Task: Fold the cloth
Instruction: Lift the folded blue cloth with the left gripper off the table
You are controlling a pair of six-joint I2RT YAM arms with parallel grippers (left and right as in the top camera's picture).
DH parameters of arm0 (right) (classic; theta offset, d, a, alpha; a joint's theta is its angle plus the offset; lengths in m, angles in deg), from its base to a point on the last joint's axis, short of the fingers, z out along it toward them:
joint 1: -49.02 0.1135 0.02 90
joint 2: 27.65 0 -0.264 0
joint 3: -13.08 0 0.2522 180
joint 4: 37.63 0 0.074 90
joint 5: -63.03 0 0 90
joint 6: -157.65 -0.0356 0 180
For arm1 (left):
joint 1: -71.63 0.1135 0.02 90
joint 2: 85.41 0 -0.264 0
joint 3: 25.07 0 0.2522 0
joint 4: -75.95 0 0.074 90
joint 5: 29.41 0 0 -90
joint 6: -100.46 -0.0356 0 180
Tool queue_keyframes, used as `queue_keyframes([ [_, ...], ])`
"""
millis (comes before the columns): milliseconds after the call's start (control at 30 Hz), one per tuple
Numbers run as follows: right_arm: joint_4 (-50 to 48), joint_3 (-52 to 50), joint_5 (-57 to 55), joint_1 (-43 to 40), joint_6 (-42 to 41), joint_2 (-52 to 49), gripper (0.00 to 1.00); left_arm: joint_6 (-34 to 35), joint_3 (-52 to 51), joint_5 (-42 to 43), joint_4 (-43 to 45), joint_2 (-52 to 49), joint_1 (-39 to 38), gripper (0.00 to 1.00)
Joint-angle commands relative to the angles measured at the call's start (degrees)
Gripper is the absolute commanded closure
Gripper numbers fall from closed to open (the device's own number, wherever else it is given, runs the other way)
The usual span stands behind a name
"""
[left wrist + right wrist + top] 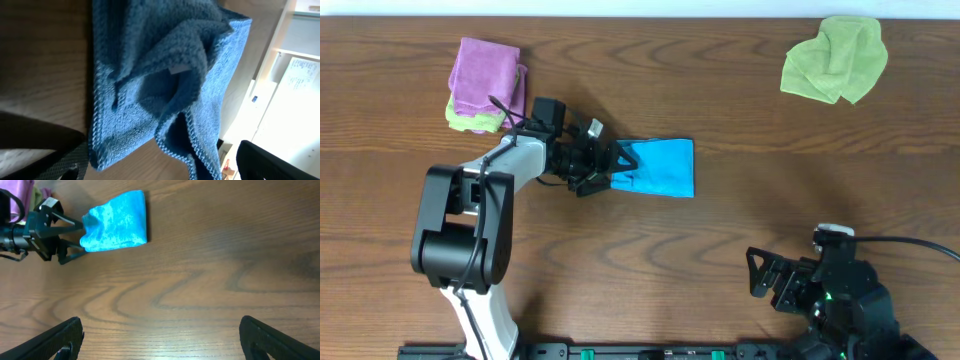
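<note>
The blue cloth [660,168] lies folded into a narrow rectangle at mid-table. Its left end is bunched and wrinkled. My left gripper [618,165] sits at that left end with its fingers spread wide, one on each side of the cloth's edge. In the left wrist view the cloth [150,75] fills the frame between the open fingers [162,164]. The right wrist view shows the cloth [117,222] and the left gripper [80,237] at the far left. My right gripper [765,280] is open and empty over bare wood near the front right [160,340].
A folded purple cloth [485,72] lies on a folded green one [470,120] at the back left, just behind the left arm. A crumpled green cloth [835,58] lies at the back right. The table is brown wood [740,230].
</note>
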Motion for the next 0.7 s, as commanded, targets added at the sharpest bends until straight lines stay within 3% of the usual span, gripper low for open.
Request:
queue_keyframes([
  [0,0.09,-0.31,0.15,-0.42,-0.76,0.20,0.01,0.31,-0.63,-1.31,0.33,-3.04,-1.40,0.05],
  [200,0.63,-0.31,0.15,-0.42,-0.76,0.20,0.01,0.24,-0.63,-2.12,2.95,-8.74,-3.76,0.05],
  [267,0.79,-0.31,0.15,-0.42,-0.76,0.20,0.01,0.17,-0.63,-2.49,4.17,-10.73,-4.70,0.00],
  [367,0.79,-0.31,0.15,-0.42,-0.76,0.20,0.01,0.02,-0.63,-2.51,5.77,-11.91,-5.77,0.30],
  [400,0.79,-0.31,0.15,-0.42,-0.76,0.20,0.01,0.07,-0.63,-2.49,5.88,-11.91,-6.03,0.29],
  [533,0.79,-0.31,0.15,-0.42,-0.76,0.20,0.01,1.68,-0.61,-1.05,5.86,-11.91,-6.10,0.06],
  [667,0.79,-0.31,0.15,-0.42,-0.76,0.20,0.01,1.75,-0.61,3.82,3.32,-11.85,-5.79,0.07],
])
